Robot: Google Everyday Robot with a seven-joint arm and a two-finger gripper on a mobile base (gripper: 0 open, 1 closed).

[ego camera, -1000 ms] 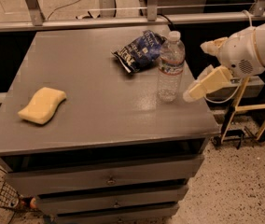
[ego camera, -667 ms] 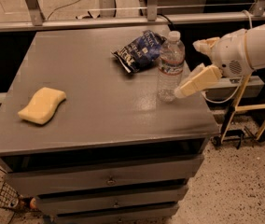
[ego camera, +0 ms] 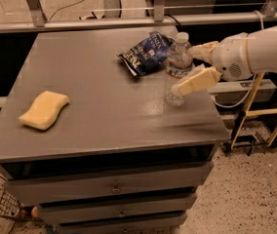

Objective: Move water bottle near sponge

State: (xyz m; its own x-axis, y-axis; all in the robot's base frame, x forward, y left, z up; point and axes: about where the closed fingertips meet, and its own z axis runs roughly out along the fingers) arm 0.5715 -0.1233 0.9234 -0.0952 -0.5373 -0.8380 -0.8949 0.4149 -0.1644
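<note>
The water bottle (ego camera: pixel 177 68) stands upright on the right side of the grey table (ego camera: pixel 99 91); it is clear with a white cap and a red-and-white label band. The pale yellow sponge (ego camera: pixel 44 109) lies flat near the table's left front edge, far from the bottle. My gripper (ego camera: pixel 191 66) comes in from the right on a white arm. It is open, with one cream finger (ego camera: pixel 195 81) in front of the bottle and the other finger (ego camera: pixel 202 49) behind it. The fingers stand around the bottle's upper body.
A dark blue crinkled snack bag (ego camera: pixel 146 52) lies just behind and left of the bottle. The table has drawers (ego camera: pixel 111 189) below its front edge. A metal rail (ego camera: pixel 128 21) runs along the back. Yellow wooden legs (ego camera: pixel 275 111) stand to the right of the table.
My gripper has moved left from beside the bottle, so its fingers now straddle the bottle. The bottle, sponge and bag have not moved.
</note>
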